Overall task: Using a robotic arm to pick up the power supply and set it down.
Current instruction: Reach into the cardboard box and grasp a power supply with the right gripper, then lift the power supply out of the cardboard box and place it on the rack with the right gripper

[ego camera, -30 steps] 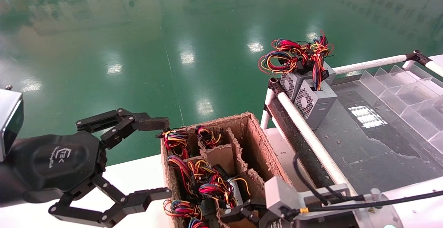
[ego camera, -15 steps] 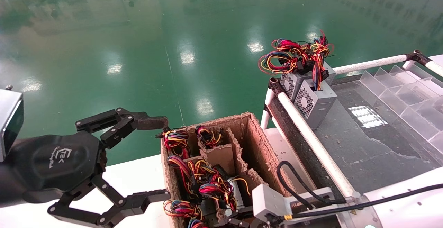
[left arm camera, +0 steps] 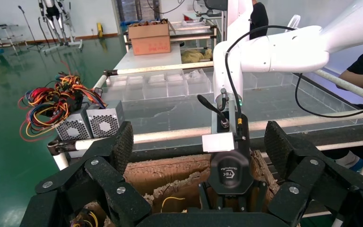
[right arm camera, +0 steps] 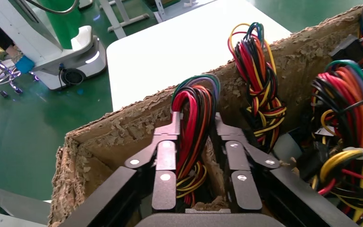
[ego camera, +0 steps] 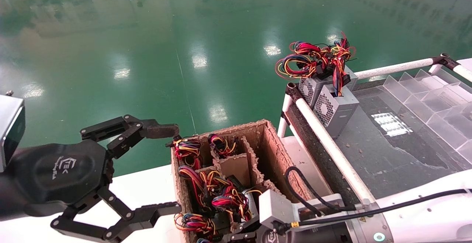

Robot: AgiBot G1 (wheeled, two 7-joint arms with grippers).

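At the near edge of the cardboard box [ego camera: 274, 139] we see the right gripper [right arm camera: 201, 142] reaching into a compartment, its fingers [right arm camera: 164, 163] closing around the power supply's wire bundle [right arm camera: 194, 120]; the supply's body seems hidden below. The left gripper [ego camera: 162, 169] hangs spread open beside the box. Farther off, two grey power supplies [ego camera: 330, 101] stand on the desk [ego camera: 402, 150].

— Where am I working?

— I'm standing in a factory or robotics workshop. A glossy green painted floor [ego camera: 147, 51] is mirroring ceiling lights all around me.

— What else is telling you that?

— A bench framed in white tubing [ego camera: 324, 136] is carrying a row of clear plastic dividers [ego camera: 435, 103], and a worn cardboard crate [ego camera: 273, 150] is sitting beside it, its cells stuffed with coloured wiring. My left wrist camera is showing a brown box [left arm camera: 149, 38] on a further table, and another robot's white wheeled base [right arm camera: 75, 56] is showing in my right wrist camera.
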